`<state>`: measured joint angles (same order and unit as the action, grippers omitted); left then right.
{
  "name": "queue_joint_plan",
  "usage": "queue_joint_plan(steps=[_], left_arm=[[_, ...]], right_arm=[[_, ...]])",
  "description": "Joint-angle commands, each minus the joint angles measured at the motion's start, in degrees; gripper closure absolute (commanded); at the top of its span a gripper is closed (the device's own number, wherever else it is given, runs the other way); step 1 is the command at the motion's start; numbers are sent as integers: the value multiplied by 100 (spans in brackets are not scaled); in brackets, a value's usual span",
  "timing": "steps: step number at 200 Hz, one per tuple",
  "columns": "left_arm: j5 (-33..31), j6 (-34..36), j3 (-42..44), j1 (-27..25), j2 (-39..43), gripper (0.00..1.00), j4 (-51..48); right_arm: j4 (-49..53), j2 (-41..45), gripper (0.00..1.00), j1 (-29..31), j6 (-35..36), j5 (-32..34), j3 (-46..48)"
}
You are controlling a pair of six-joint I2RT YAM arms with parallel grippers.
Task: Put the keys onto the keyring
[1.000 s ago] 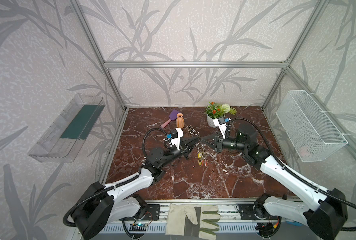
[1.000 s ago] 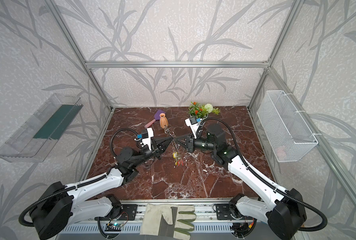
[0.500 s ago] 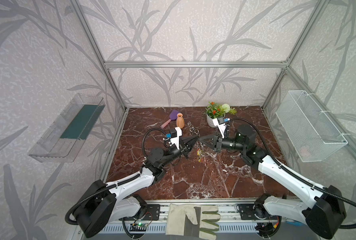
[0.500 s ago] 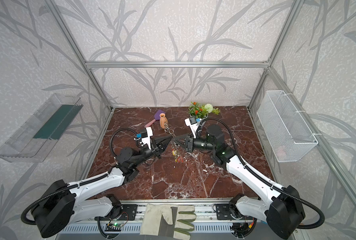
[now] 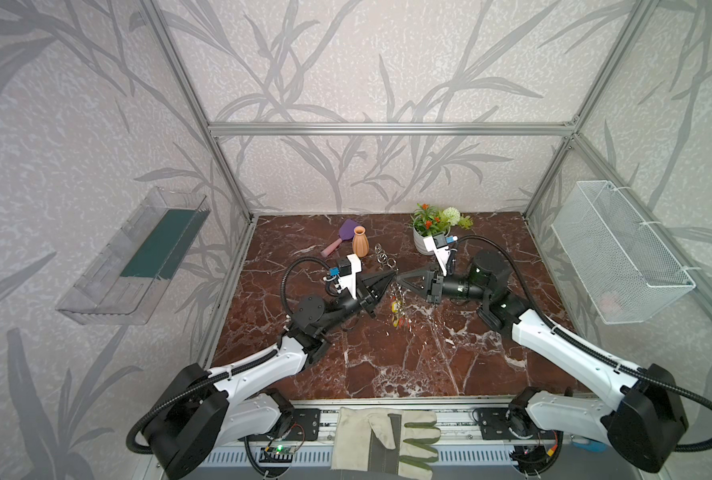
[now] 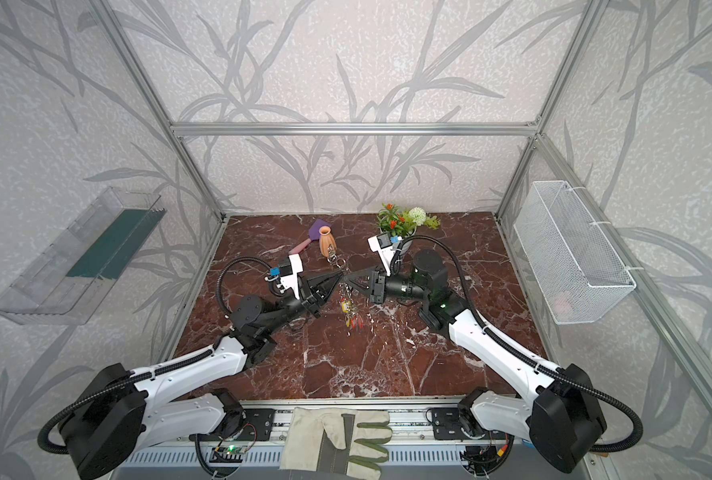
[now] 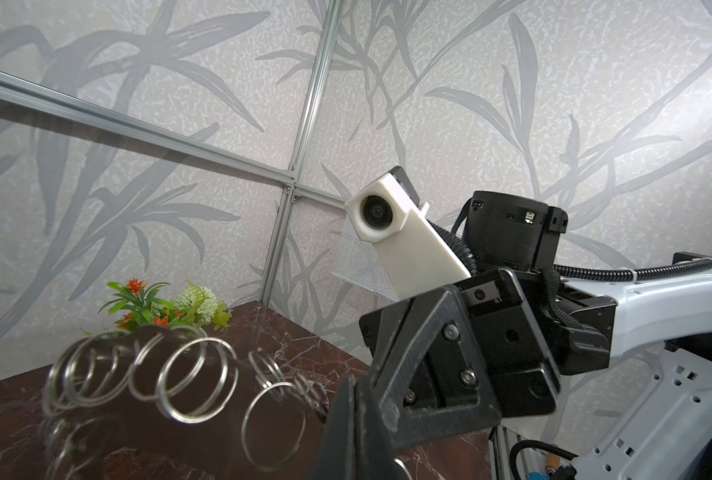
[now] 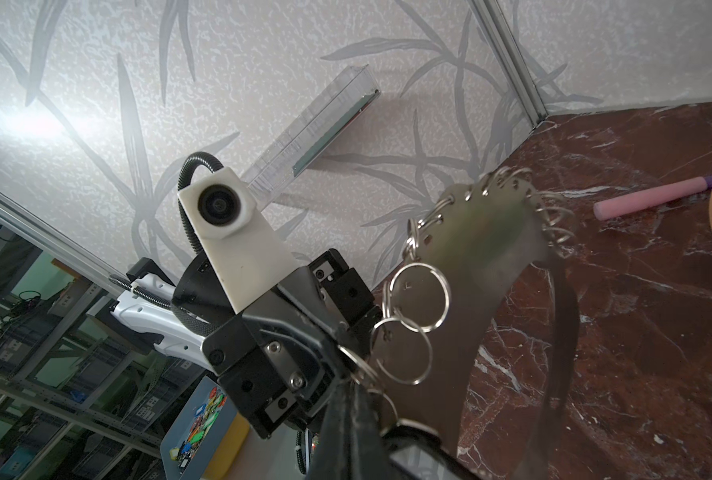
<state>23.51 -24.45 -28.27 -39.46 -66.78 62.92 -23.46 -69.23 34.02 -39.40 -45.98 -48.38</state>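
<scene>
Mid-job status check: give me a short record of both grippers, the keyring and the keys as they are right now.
left gripper: shut, tip among the keyring's small rings; what it pinches is unclear
right gripper: shut, tip to tip with the left, seems to pinch the keyring's plate
keyring: in the air above the table
keys: coloured tags dangling just below the two tips
nearby: vase behind the tips, apart from them

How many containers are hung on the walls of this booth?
2. A clear plastic tray hangs on the left wall, a white wire basket on the right wall. Others may sit outside the views.
</scene>
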Motion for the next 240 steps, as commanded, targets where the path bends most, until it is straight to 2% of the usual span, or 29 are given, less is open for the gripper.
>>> queue_joint_plan(steps=[1, 14, 29, 63, 115, 132, 153, 240], left_arm=[[233, -53, 14, -53, 170, 100, 158], [248, -46, 26, -48, 189, 100, 164], [292, -38, 32, -47, 207, 100, 143], [240, 8, 64, -49, 300, 100, 57], [147, 73, 129, -48, 430, 100, -49], [196, 56, 112, -45, 408, 100, -27], [229, 13, 72, -52, 377, 100, -10], [277, 10, 15, -51, 332, 100, 106]], right_arm=[[-422, -45, 100, 46, -107, -104, 49], [-415, -38, 100, 38, -104, -106, 48], [-331, -8, 89, 39, -53, -81, 56], [-217, 79, 88, -112, -34, -104, 54], [180, 456, 73, -410, 154, -377, -70], [159, 473, 74, -412, 169, -409, -48], [138, 380, 84, -392, 169, -520, -46], [184, 72, 86, -209, 244, -627, -41]])
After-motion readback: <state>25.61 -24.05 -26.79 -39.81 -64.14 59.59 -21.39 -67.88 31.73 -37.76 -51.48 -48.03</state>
